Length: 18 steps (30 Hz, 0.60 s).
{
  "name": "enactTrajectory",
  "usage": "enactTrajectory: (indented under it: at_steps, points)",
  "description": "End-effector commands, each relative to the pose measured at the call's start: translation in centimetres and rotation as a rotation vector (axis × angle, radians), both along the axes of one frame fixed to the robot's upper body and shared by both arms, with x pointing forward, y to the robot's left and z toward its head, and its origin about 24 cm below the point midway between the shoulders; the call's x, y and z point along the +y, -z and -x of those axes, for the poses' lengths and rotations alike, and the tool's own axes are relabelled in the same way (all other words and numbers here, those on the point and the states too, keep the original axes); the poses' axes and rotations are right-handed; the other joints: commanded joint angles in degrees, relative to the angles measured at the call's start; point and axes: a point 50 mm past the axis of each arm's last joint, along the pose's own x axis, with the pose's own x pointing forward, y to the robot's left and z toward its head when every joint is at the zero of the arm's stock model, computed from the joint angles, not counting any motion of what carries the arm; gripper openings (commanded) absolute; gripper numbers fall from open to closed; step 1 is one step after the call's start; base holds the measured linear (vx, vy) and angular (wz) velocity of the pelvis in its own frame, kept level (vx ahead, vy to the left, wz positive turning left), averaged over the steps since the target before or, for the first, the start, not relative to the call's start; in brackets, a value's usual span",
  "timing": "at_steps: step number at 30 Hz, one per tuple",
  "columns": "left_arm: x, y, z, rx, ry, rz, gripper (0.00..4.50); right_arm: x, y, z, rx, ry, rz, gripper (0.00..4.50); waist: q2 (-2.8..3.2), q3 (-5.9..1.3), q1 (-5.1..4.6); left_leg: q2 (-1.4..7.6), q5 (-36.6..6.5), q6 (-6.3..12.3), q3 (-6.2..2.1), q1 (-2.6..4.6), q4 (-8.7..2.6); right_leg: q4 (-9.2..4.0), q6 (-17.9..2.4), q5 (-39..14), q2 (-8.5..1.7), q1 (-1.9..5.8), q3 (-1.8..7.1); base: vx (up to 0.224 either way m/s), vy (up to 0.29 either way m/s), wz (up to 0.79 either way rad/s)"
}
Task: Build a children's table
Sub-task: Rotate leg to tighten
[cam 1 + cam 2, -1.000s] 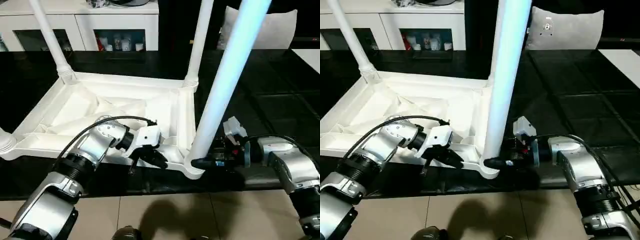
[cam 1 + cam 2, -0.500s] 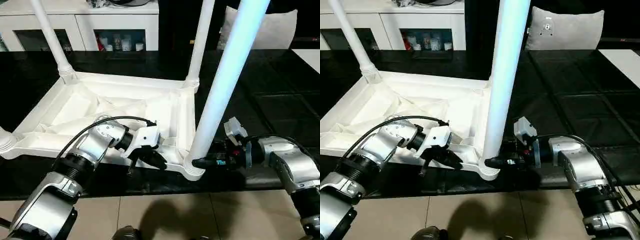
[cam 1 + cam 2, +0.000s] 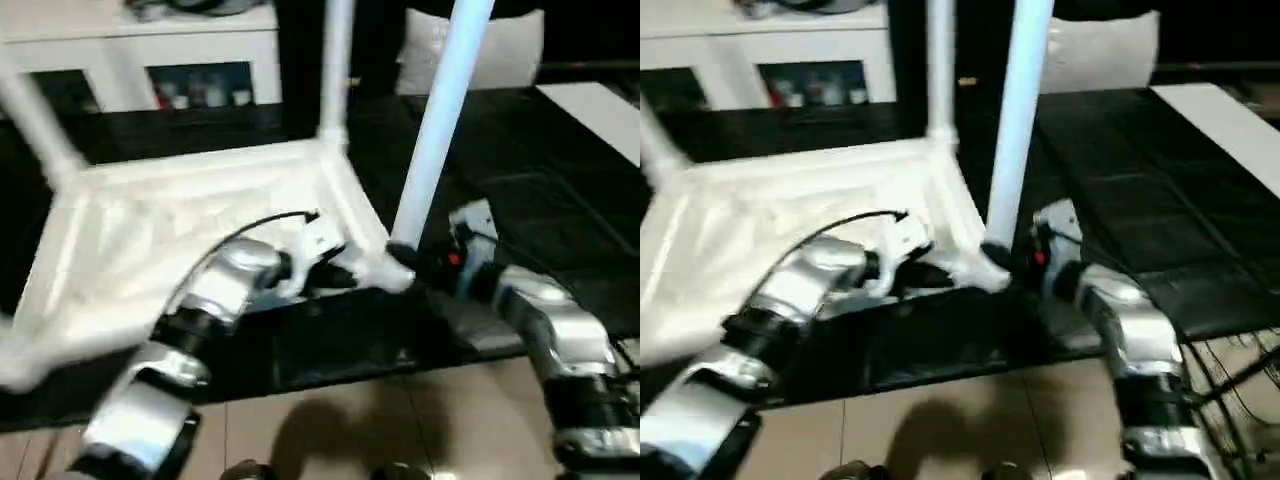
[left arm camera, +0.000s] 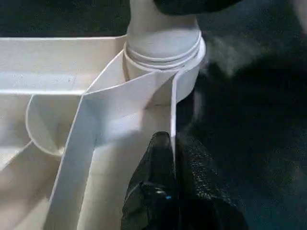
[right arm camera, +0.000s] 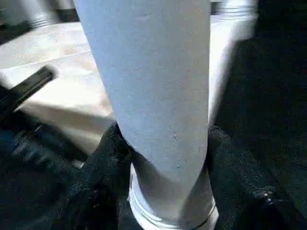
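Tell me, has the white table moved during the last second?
Yes. Against the cabinet behind, the table has turned: its corner with the nearest leg swung rightwards and farther from the robot.

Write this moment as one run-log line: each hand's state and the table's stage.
left hand: shut on tabletop wall | right hand: closed around near leg at corner socket | tabletop: upside down, legs upright

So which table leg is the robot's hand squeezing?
The near corner leg, beside the right gripper. Its black fingers clamp its base; the far legs stand untouched.
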Motion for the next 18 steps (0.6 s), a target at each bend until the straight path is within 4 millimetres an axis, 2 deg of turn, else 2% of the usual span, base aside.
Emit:
enactTrajectory:
  at_steps: [1,2,4,6,7,9,10,14,18]
  points:
    - [-2.4,-2.1,-0.6,-0.068,-0.029,0.076,0.00,3.1,-0.3,-0.4,0.008,0.007,-0.006,1.98,-0.86,-5.03,0.67,2.28,-8.9,2.67,-1.64,0.88,-3.59,-4.16,-12.5,-9.9,-3.06,3.18,1.66,0.000,0.000,0.00]
    - [-3.0,-2.4,-0.9,-0.089,-0.078,0.086,0.00,3.7,-0.2,-0.6,-0.041,0.049,0.040,1.98,-0.85,-5.06,0.62,2.31,-7.8,2.95,-1.59,0.83,-3.50,-3.99,-12.8,-8.3,-2.96,3.05,1.65,0.000,0.000,0.00]
    - [-3.4,-2.7,-0.8,-0.097,-0.084,0.097,0.00,4.2,-0.2,-0.6,-0.051,0.039,0.002,1.98,-0.86,-5.11,0.83,2.20,-6.8,4.09,-1.41,1.00,-3.33,-4.04,-13.4,-6.3,-2.96,3.07,1.60,0.000,0.000,0.00]
    - [-3.7,-2.8,-0.8,-0.099,-0.081,0.102,0.00,4.3,-0.2,-0.5,-0.042,0.042,-0.037,2.65,-0.72,-5.01,0.97,2.34,-7.0,5.26,-1.41,1.04,-3.35,-4.02,-13.9,-6.0,-2.87,3.20,1.59,0.000,0.000,0.00]
    - [-3.8,-2.8,-0.7,-0.101,-0.080,0.101,0.00,4.3,-0.3,-0.5,-0.040,0.049,-0.052,2.65,-0.65,-4.96,1.00,2.43,-7.1,5.45,-1.45,1.08,-3.43,-3.98,-14.1,-5.7,-2.85,3.21,1.58,0.000,0.000,0.00]
    - [-3.7,-2.7,-0.6,-0.108,-0.058,0.097,0.00,4.0,-0.4,-0.5,-0.052,0.043,-0.044,2.71,-0.69,-4.85,0.87,2.50,-8.1,5.35,-1.47,1.13,-3.54,-4.06,-14.1,-6.5,-2.82,3.20,1.55,0.000,0.000,0.00]
    - [-3.5,-2.6,-0.5,-0.116,-0.037,0.092,0.00,3.6,-0.4,-0.5,-0.057,0.038,-0.034,3.01,-0.67,-4.81,0.88,2.51,-8.5,5.20,-1.48,1.21,-3.58,-4.17,-14.1,-7.1,-2.84,3.19,1.54,0.000,0.000,0.00]
    - [-2.5,-2.4,-0.4,-0.134,0.024,0.067,0.00,1.9,-0.6,-0.5,-0.073,0.041,-0.023,3.20,-0.63,-4.67,0.95,2.56,-10.7,4.21,-1.49,1.34,-3.71,-4.50,-13.3,-9.9,-2.98,3.18,1.67,0.000,0.000,0.00]
    - [-1.5,-2.2,-0.1,-0.154,0.102,0.039,0.00,0.9,-0.9,-0.1,-0.089,-0.052,0.005,3.60,-0.74,-4.74,1.12,2.65,-9.9,4.59,-1.49,1.29,-3.62,-4.20,-13.6,-8.0,-3.03,3.32,1.70,0.000,0.000,0.00]
